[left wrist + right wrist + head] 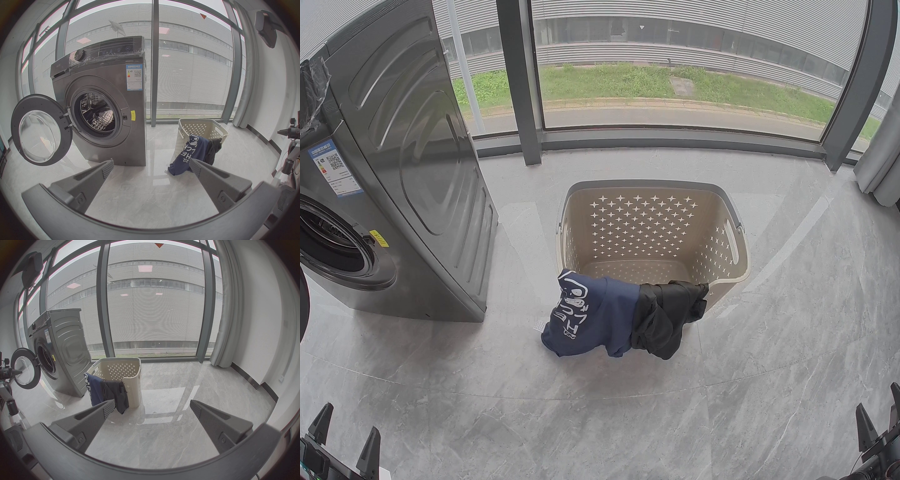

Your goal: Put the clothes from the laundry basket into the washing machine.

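Grey marble floor [612, 406] spreads around the beige laundry basket [650, 185], with the washing machine [412, 156] standing to the basket's left. A navy printed shirt [594, 312] and a black garment [665, 312] hang over the basket's near rim. Left gripper [150, 164] and right gripper [151, 403] — both short of the basket — gape wide, holding nothing. The left wrist view shows the machine's round door [40, 129] swung open.
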Controlling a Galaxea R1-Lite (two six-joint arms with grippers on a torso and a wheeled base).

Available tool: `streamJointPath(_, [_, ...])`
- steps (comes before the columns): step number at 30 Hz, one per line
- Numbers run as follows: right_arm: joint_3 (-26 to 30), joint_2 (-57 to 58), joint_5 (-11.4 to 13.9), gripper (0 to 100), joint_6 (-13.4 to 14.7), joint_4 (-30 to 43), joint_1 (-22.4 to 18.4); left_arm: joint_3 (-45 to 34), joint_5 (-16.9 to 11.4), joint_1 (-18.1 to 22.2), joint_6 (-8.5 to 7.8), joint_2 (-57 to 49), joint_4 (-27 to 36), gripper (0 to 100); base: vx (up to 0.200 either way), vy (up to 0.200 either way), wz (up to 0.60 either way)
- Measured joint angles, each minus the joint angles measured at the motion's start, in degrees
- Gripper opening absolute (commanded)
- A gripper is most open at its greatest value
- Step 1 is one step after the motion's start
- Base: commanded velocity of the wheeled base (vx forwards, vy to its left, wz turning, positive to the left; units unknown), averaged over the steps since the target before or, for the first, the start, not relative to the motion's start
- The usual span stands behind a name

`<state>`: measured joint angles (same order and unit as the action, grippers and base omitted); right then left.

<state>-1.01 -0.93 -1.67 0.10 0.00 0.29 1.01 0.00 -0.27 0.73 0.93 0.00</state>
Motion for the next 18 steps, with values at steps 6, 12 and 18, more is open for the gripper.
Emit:
streamJointPath(6, [0.0, 0.0, 0.0, 100, 0.1, 0.0, 0.0, 0.0, 0.0, 0.0, 0.00, 0.0, 0.0, 100, 0.133, 0.000, 0.00])
streamJointPath(12, [0.0, 0.0, 0.0, 100, 0.4, 0.0, 0.0, 0.0, 0.0, 0.0, 0.02, 0.0, 0.0, 100, 0.000, 0.000, 0.00])
streamJointPath(18, [-2.3, -0.1, 0.6, 100, 0.4, -1.3, 0.0, 0.0, 0.0, 0.0, 0.02, 0.0, 0.0, 100, 0.000, 0.000, 0.00])
